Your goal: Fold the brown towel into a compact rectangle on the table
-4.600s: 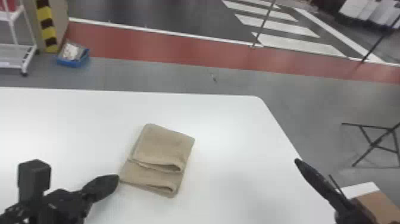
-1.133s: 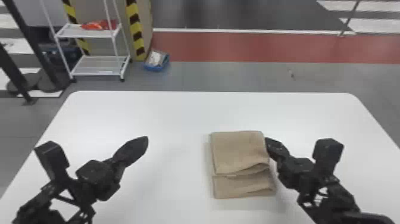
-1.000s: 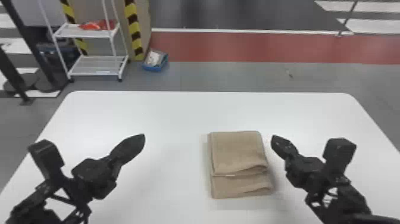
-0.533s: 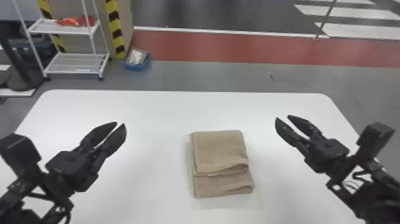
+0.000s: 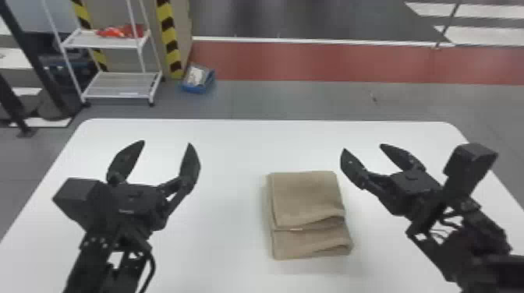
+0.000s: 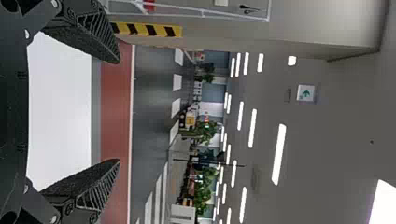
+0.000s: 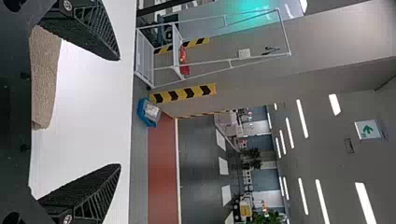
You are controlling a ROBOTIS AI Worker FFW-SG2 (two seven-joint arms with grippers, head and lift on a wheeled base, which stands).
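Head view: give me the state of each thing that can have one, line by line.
Brown towel: folded in layers, lying on the white table.
Left pincer: open, holding nothing.
Right pincer: open, holding nothing.
White shelf cart: standing upright, bearing a red item.
Blue box: holding something pale.

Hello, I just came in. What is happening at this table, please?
Nobody is holding anything now. The brown towel lies folded into a compact shape on the white table. The robot's left gripper and right gripper are both open, one on each side of it. The folding looks finished, or nearly.
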